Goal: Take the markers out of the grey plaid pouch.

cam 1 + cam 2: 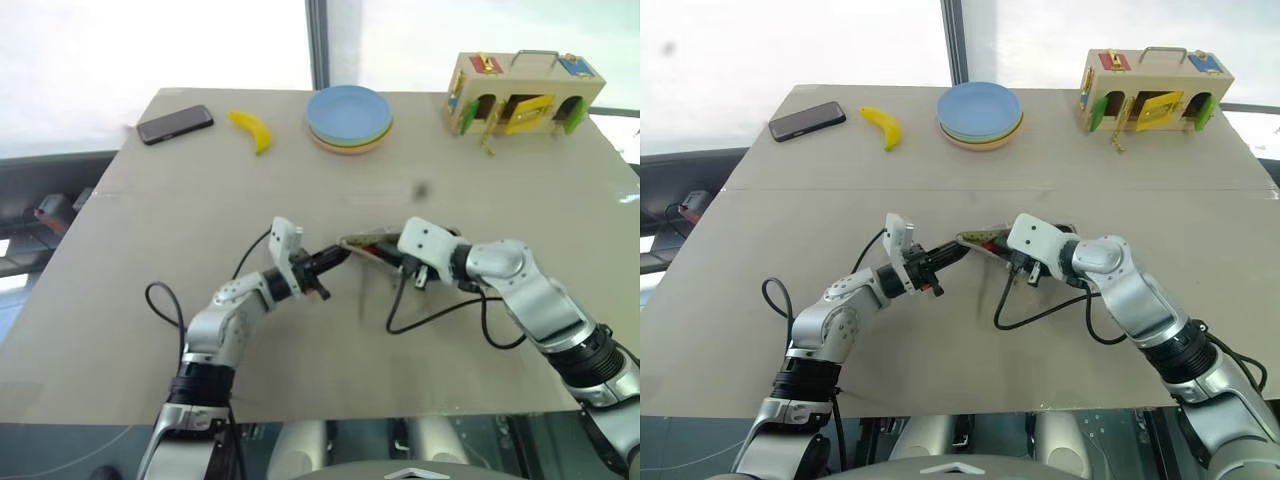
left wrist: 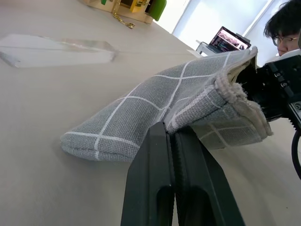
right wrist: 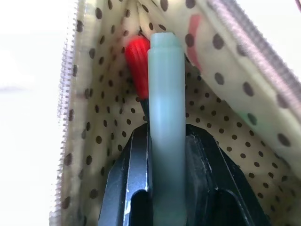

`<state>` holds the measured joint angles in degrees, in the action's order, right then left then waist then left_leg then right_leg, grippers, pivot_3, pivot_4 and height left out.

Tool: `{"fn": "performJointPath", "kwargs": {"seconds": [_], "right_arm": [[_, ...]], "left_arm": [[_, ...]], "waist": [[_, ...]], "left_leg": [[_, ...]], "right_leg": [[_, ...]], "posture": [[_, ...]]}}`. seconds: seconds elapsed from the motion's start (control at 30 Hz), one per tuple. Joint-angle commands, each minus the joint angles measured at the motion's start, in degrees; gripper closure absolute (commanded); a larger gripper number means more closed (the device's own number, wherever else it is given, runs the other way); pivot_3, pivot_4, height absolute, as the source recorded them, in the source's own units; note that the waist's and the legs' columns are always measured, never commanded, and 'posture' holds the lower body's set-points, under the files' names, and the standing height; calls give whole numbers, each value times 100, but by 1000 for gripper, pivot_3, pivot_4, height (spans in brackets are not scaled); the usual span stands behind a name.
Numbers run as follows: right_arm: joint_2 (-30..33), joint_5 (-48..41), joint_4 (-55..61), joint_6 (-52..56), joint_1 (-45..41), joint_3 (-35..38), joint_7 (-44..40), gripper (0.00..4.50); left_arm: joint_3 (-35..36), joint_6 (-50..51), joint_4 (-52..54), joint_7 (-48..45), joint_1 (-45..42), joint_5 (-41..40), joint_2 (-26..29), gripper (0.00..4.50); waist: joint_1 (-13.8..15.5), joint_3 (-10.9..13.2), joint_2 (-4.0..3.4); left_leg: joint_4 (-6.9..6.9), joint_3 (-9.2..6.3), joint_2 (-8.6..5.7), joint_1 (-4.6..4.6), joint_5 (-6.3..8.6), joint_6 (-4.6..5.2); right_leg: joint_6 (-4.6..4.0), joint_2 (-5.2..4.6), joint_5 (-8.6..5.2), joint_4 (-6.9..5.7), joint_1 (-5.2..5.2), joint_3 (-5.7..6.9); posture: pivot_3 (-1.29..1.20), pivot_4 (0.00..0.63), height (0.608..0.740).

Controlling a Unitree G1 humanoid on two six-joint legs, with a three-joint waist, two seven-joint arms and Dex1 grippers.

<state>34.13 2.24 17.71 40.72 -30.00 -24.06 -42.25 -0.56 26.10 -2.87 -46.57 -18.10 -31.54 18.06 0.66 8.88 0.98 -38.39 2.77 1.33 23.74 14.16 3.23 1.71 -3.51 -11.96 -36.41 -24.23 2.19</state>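
A: Starting at the far left corner of the tabletop (image 1: 150,330), what is there?

B: A black phone (image 1: 175,124), then a yellow banana (image 1: 251,130) just beside it along the far edge. Further along the same edge sits a stack of plates (image 1: 349,117), blue on top, and near the far right corner a wooden latch box (image 1: 522,93).

A: And the pouch?

B: The grey plaid pouch (image 2: 141,117) is around the middle of the tabletop, well apart from the far-edge things, between the two arms. One end rests on the surface and the open end is lifted.

A: How does the left gripper (image 2: 171,136) stand?

B: Its two black fingers are pressed together on a fold of the pouch's fabric near the open end.

A: The right gripper (image 3: 167,141)?

B: It reaches into the pouch's mouth, where the lining is tan with dark dots. Its fingers pinch the light green marker (image 3: 165,117), which stands upright between them.

A: The other marker?

B: The red marker (image 3: 138,61) lies inside the pouch, just beside the green one, touching it.
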Motion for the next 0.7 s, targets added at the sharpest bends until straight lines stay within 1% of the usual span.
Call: {"fn": "performJointPath", "kwargs": {"seconds": [0.03,0.17,0.33,0.43,0.53,0.63,0.7], "right_arm": [[97,-15,249,119,48,349,48,4185],[87,-146,392,273,80,545,70,4185],[-86,-820,741,798,130,1157,4,4185],[-200,-1626,1039,1086,257,1881,-190,4186],[-391,-2698,1362,1455,305,2862,-329,4186],[-574,-3574,1320,1806,18,3933,-99,4186],[-553,-3948,1244,1949,-160,4359,95,4186]], "left_arm": [[183,-67,26,45,-16,25,56,4500],[175,-69,-1,50,-34,25,45,4500],[206,-88,-68,85,-62,44,35,4500],[210,-141,-91,128,-52,96,40,4500],[226,-215,-100,207,-37,175,50,4500],[225,-358,-154,310,-44,335,91,4500],[193,-523,-163,330,-45,466,130,4500]], "waist": [[1,0,0],[4,0,0],[10,0,0],[17,1,1],[15,1,1],[14,2,0],[15,3,-2]], "left_leg": [[0,0,0,1,0,0],[0,-1,0,1,0,0],[0,-2,0,3,0,0],[0,-3,0,4,0,0],[2,-5,0,7,1,2],[3,-5,0,5,1,3],[2,-5,0,6,2,3]], "right_leg": [[0,0,0,0,0,0],[0,0,0,1,0,1],[0,-1,0,2,0,2],[0,-2,0,3,0,2],[7,-2,5,9,1,3],[13,-4,8,10,2,4],[0,-5,1,9,2,4]], "posture": [[0,150,740],[0,150,740],[0,150,740],[0,150,740],[0,150,740],[0,150,740],[0,150,740]]}}
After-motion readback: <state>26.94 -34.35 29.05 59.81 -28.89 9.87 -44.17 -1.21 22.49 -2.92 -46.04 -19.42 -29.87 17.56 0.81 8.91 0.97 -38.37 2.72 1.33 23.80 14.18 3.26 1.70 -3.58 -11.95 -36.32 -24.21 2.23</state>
